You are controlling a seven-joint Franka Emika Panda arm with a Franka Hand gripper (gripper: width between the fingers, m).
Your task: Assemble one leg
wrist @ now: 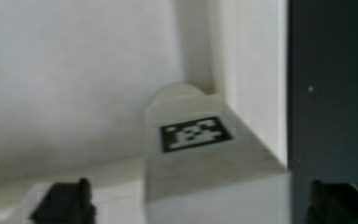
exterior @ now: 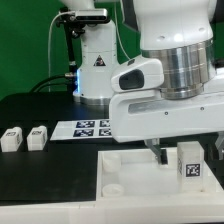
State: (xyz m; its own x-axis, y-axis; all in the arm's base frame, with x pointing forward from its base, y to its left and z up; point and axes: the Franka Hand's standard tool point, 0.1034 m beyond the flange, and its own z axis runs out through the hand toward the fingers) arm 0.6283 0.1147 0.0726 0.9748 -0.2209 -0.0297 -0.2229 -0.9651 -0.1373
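One leg (exterior: 190,166) is standing upright on the tray (exterior: 120,175), tag showing, between the gripper's open fingers. You are seeing both fingertips (wrist: 64,200) spread apart and gripping nothing, with a tagged leg (wrist: 202,125) standing between them. Two more legs (exterior: 24,137) are waiting close together, beside the marker board (exterior: 92,127).

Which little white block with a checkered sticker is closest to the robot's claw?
The small white tagged plastic leg standing on the large white tray, right between the gripper's fingers. The two other legs lie far off on the black table.
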